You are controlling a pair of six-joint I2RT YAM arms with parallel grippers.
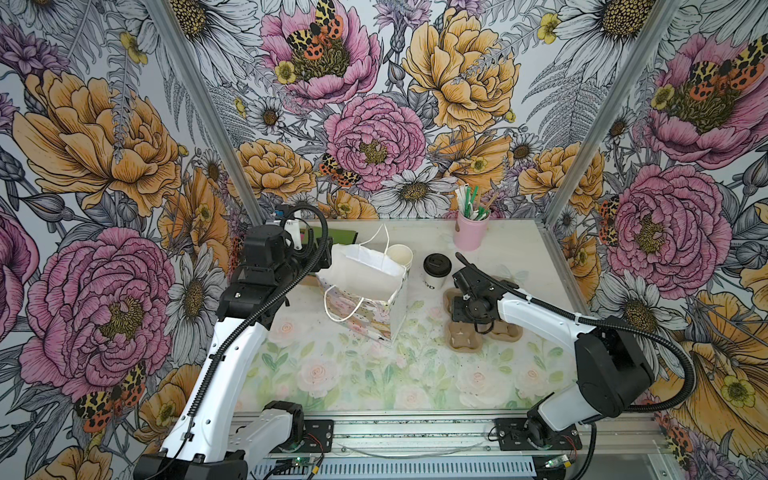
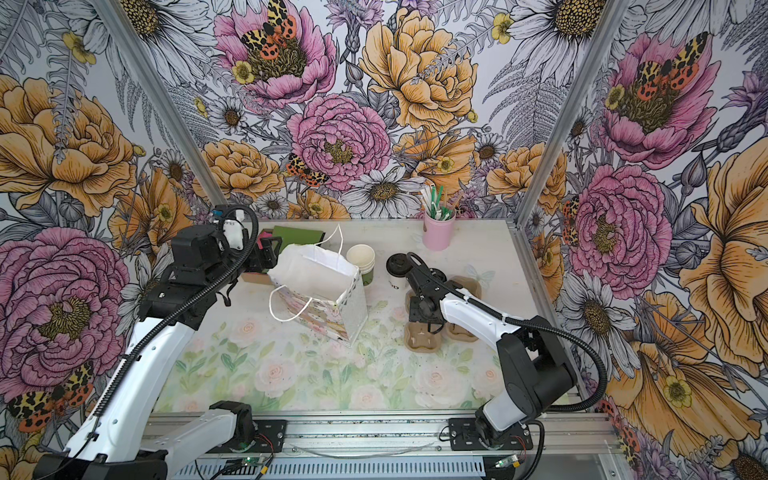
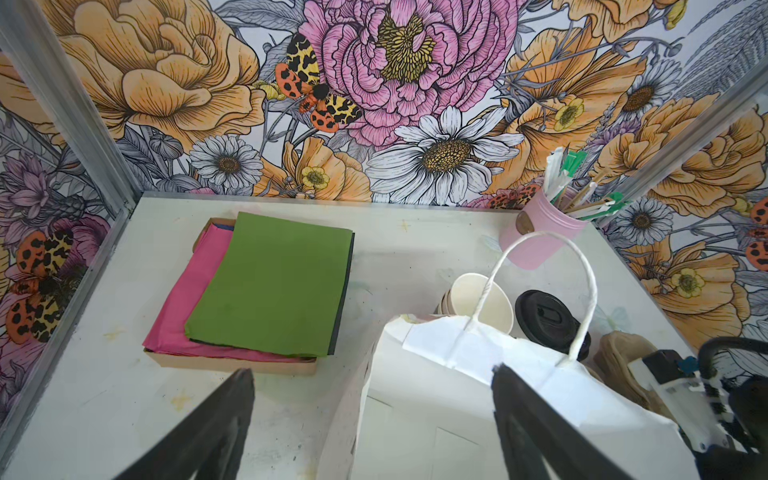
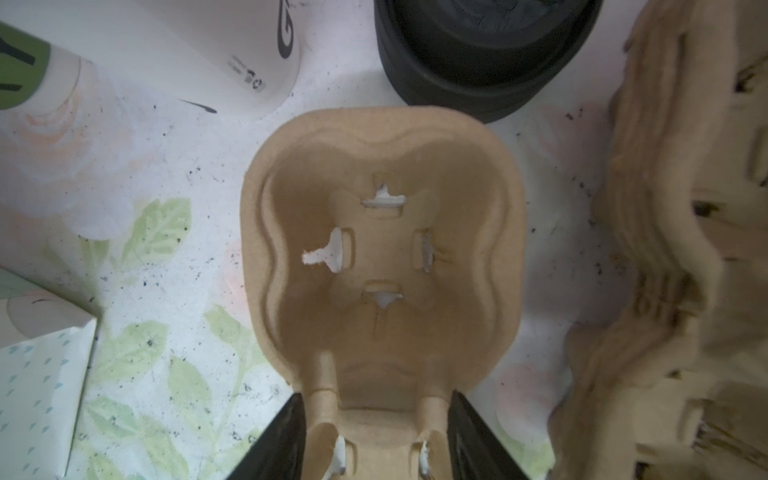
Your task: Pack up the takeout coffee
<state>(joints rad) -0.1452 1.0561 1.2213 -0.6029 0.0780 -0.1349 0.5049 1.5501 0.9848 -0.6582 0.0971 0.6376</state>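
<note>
The coffee [image 1: 436,270] stands upright on the table, lid on, between the cups [image 1: 401,255] and the right arm, just past the far end of a carrier [image 4: 382,249]. Nothing holds it.

The right gripper [image 4: 376,397] hangs over that carrier with its fingers about half apart, one on each side of the narrow neck. I cannot tell whether they press the pulp or only flank it. That neck is the weak spot. It looks thin and torn at the slots, so a hard squeeze could crumple it. A grip at one end would probably let the far end droop. The coffee and the loose lids [image 4: 486,62] sit right by that far end, so a carrier that swings or drags as it rises could knock the cup over. I'd guess the lid would not hold in a spill.

The left gripper [image 3: 372,372] is spread wide at the bag [image 1: 395,303] and grips nothing. One finger sits over the rim and the other is out over the bare table. The bag leans, and its mouth stands wide open. If those fingers miss the rim, the mouth could narrow, and a carrier or cup coming in could catch the edge and tip the bag. The upright handle [image 3: 540,249] arches between the gripper and the coffee and could snag.
</note>
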